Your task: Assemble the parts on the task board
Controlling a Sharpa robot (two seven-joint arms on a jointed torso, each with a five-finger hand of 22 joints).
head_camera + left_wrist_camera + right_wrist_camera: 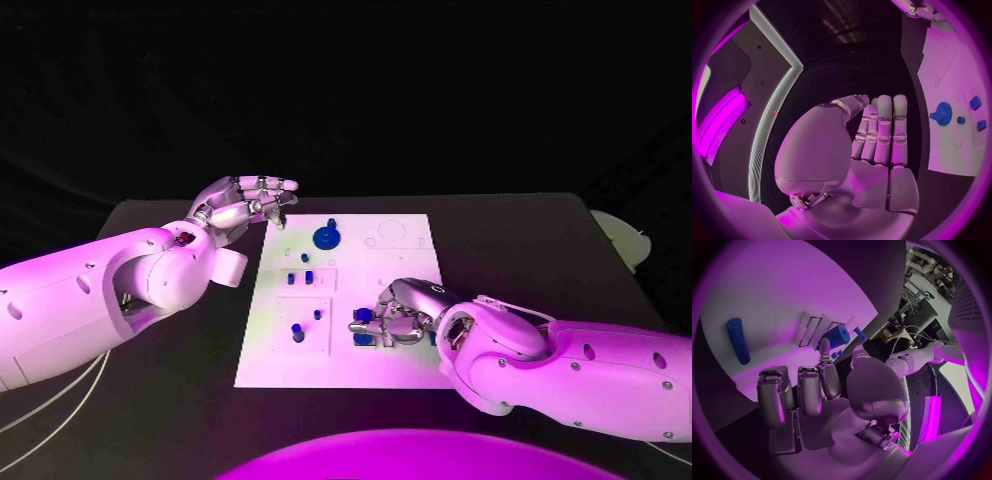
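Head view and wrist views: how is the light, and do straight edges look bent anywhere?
Head view: magenta light tints both arms and the task board; the background is black. Left wrist view: the board's straight edge curves from fisheye distortion, and the left hand is evenly lit. Right wrist view: the right hand looms large and the board bulges round.

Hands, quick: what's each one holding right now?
Left hand: open, holding nothing, raised beside the board.
Right hand: down on the blue parts; grip cannot be told.

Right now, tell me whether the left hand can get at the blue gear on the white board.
Probably yes. The left hand is raised, empty, just beside the board's far left corner, and the blue gear stands close by with nothing between them. The right hand is busy nearer the robot.
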